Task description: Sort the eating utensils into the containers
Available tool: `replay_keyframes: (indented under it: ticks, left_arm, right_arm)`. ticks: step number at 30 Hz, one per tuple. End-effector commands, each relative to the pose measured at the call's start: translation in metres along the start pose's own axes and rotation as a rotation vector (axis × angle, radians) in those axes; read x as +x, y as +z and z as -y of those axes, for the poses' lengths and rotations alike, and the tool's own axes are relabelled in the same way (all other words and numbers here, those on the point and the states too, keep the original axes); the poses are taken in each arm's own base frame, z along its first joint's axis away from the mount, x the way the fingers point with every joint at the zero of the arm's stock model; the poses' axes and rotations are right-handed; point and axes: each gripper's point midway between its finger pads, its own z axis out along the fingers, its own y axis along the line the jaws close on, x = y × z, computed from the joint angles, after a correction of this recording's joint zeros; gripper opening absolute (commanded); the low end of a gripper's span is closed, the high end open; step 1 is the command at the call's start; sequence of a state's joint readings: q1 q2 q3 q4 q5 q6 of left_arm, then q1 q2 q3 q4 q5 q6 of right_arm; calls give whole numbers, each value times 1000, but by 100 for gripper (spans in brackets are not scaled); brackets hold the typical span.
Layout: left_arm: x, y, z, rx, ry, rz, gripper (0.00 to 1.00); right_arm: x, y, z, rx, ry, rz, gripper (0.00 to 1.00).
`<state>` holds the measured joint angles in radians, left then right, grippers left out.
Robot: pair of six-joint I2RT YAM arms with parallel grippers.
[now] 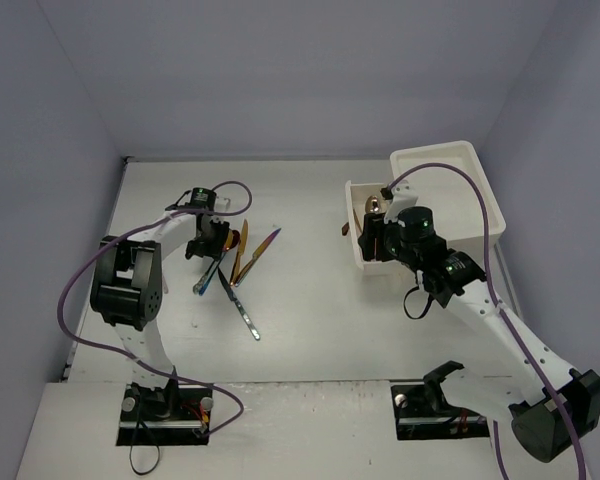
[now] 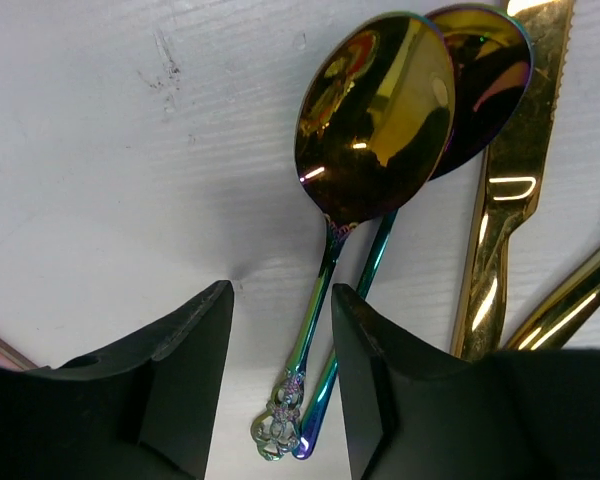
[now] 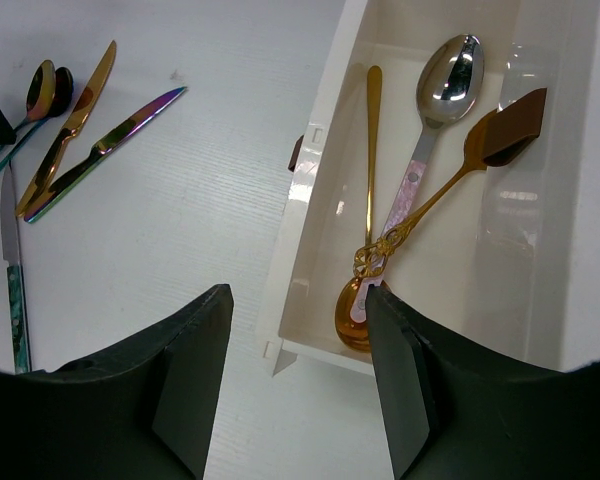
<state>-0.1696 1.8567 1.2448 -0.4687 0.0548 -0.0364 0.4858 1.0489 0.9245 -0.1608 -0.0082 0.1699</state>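
Observation:
Two iridescent spoons (image 2: 375,110) lie on the white table with their bowls overlapping. My left gripper (image 2: 282,300) is open and low over them, its fingers straddling only the upper spoon's thin handle, with the right fingertip over the other handle. A gold knife (image 2: 510,180) lies just right of them. In the top view this gripper (image 1: 212,240) sits at the left of the utensil pile (image 1: 238,255). My right gripper (image 3: 298,300) hangs open and empty over the near-left corner of a cream drawer (image 3: 315,180). The drawer holds a silver spoon (image 3: 448,80) and gold spoons (image 3: 373,150).
The white drawer unit (image 1: 450,190) stands at the back right, with the pulled-out drawer (image 1: 355,225) to its left. A knife with a teal handle (image 1: 242,310) lies nearer the front. A gold knife (image 3: 75,120) and an iridescent knife (image 3: 120,140) lie left of the drawer.

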Motion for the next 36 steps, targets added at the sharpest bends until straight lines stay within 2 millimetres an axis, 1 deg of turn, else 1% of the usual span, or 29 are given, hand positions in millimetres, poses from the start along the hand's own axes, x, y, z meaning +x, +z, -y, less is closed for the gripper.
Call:
replay_keyframes:
  ticks: [1,6,8,12,14,17,19,22,24,26,29,30,31,34,35,36]
  left_arm:
    - [-22,-4,-5,-16,3,53,38]
    - [-11,8,1,3,-9,9,34]
    - [-7,11,1,-3,-11,-2,30]
    - [-5,14,-1,-19,-23,-20,8]
    - [-6,12,-1,-18,-24,-20,1]
    - [-11,6,-4,-25,-26,-8,0]
    - [-15,-2,-10,-38,-39,6,0]
    - [-28,-26,-20,-51,-88,74,0]
    - [-41,-47,-18,-7,-133,138,0]
    - [-60,-82,-10,47,-195,240,0]
    - [-80,-124,11,172,-278,360,0]
    - [-84,-138,21,231,-314,398,0]
    - [-88,-156,34,309,-359,444,0]
    - [-89,-193,72,491,-445,520,0]
    - [-96,-210,75,523,-473,569,0]
    - [-96,-222,85,571,-502,601,0]
  right_arm:
    - [-20,-5,-6,-23,-10,75,53]
    - [-20,-4,-6,-21,-9,75,53]
    - [-20,-3,-6,-23,-9,74,53]
    - [-21,-3,-8,-30,-2,72,53]
    - [-22,-4,-9,-35,2,76,53]
    - [-21,-5,-10,-42,2,75,54]
    - [-20,-5,-12,-53,8,72,54]
    - [-23,-8,-19,-91,22,75,54]
    - [-26,-10,-25,-120,27,78,55]
    - [-28,-11,-35,-166,38,74,56]
    - [-35,-14,-51,-213,50,85,59]
    - [-37,-14,-57,-224,52,90,60]
    - [-38,-15,-66,-238,54,96,60]
    - [-46,-17,-95,-285,61,123,64]
    - [-46,-17,-103,-299,65,123,64]
    - [-50,-19,-116,-329,72,136,64]
